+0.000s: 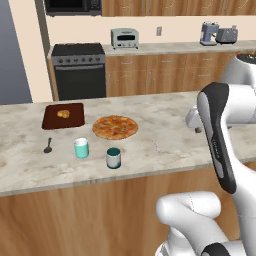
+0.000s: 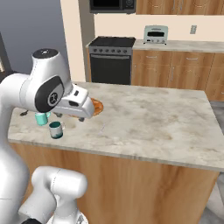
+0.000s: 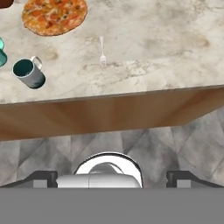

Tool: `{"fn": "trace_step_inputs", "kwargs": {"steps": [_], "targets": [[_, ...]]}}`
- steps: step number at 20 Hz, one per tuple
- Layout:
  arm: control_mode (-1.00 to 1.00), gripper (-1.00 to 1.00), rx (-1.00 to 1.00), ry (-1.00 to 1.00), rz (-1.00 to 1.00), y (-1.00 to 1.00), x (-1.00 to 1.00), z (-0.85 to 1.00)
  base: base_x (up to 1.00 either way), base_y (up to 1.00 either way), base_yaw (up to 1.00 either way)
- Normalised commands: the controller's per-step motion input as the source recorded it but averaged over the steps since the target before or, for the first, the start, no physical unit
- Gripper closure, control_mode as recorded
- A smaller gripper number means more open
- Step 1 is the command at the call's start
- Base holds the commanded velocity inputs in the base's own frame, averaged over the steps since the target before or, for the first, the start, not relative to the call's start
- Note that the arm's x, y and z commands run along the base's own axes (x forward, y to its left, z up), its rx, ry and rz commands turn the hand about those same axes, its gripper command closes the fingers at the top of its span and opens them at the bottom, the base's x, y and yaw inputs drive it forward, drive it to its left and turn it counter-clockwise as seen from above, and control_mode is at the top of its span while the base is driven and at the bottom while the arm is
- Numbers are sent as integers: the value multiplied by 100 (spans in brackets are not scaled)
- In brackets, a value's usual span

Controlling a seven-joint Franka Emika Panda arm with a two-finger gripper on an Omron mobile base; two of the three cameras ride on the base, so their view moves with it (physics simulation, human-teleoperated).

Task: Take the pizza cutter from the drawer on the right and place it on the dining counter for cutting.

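While its two dark fingertips stand far apart with nothing between them, the gripper hangs wide above the near edge of the dining counter. From the hand view, the wood-panelled side of the counter and grey floor tiles lie below that edge. Where the pizza cutter lies I cannot tell.

On the stone top, a pizza sits about midway between the near and far edges, toward the left half. Just left of it, nearer the far edge, is a dark brown board with a small golden item on it. A small dark spoon lies near the left end. Beside it stand a light teal cup and, closer to the near edge, a dark teal mug – the two are apart. A white fork lies flat on bare stone right of the pizza.

Behind, the wall counter carries a toaster oven beside a black stove.
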Motion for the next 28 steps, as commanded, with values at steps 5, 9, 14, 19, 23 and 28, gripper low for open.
{"fn": "trace_step_inputs", "kwargs": {"steps": [5,9,14,19,23,28], "targets": [[-100,-100,2,0,0,0,-17,25,0,0,0],[-100,-100,0,0,0,0,-21,2,0,0,0],[-100,-100,-1,0,0,5,-26,0,0,0,0],[-100,-100,-6,0,0,36,-19,-1,0,0,0],[-100,-100,0,0,1,5,-1,0,0,0,0],[100,-100,0,0,1,0,0,0,-11,-10,0]]}}
